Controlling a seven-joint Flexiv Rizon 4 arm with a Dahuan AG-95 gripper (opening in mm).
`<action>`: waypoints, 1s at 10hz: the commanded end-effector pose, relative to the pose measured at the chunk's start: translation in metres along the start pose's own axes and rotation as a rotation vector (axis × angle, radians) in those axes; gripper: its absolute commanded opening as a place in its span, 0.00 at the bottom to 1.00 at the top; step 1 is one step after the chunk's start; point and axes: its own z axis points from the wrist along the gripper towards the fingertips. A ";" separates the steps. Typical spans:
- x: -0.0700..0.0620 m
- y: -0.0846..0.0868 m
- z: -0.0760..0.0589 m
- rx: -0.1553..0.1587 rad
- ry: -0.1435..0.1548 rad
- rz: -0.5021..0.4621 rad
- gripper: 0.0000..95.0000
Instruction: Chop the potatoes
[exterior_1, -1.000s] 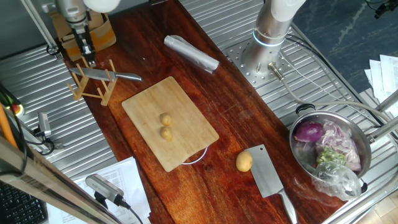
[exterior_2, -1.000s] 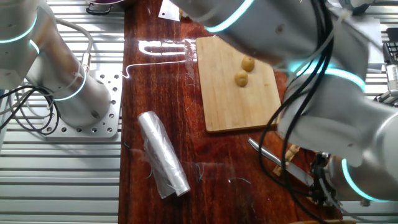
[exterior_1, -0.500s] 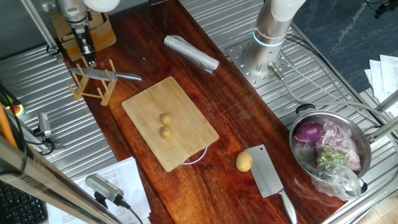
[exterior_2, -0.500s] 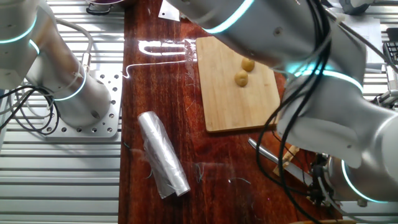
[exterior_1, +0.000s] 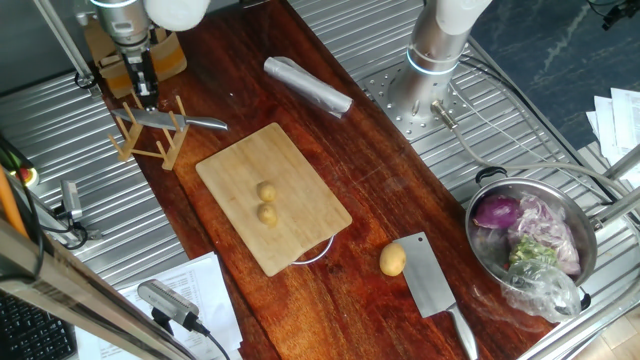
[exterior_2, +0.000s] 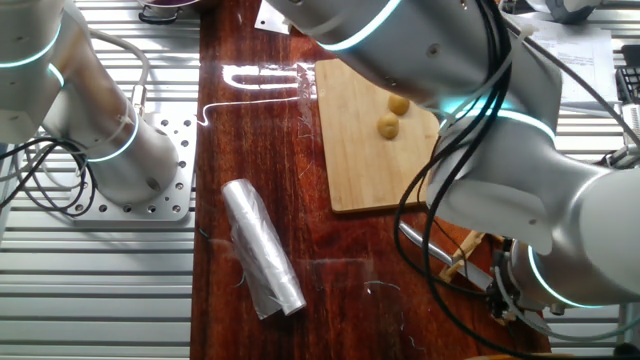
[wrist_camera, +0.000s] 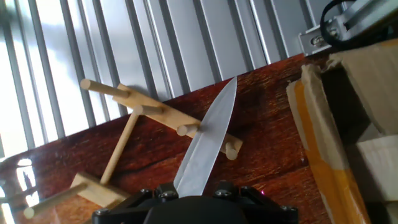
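Two small yellow-tan potatoes (exterior_1: 266, 191) (exterior_1: 267, 213) lie side by side in the middle of the bamboo cutting board (exterior_1: 300, 165); they also show in the other fixed view (exterior_2: 399, 103) (exterior_2: 387, 126). A kitchen knife (exterior_1: 195, 123) rests on a wooden rack (exterior_1: 150, 142) at the board's far left. My gripper (exterior_1: 147, 98) stands over the knife's blade. In the hand view the blade (wrist_camera: 208, 140) runs out from the middle of the gripper (wrist_camera: 194, 198) across the rack (wrist_camera: 134, 112). The handle and my fingertips are hidden.
A larger golden-brown potato (exterior_1: 392, 260) and a cleaver (exterior_1: 430, 282) lie right of the board. A steel pot (exterior_1: 480, 205) holds a purple onion and scraps. A foil roll (exterior_1: 307, 84) lies behind the board. A cardboard box (wrist_camera: 348, 124) stands beside the rack.
My arm and gripper have shifted slightly to the right at the rack. The knife, the rack and the potatoes have not visibly moved.
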 end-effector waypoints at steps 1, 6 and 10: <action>0.000 0.000 0.000 -0.004 0.016 -0.028 0.40; 0.000 -0.001 0.010 -0.042 0.013 -0.014 0.40; 0.010 -0.005 0.024 -0.036 0.009 0.001 0.40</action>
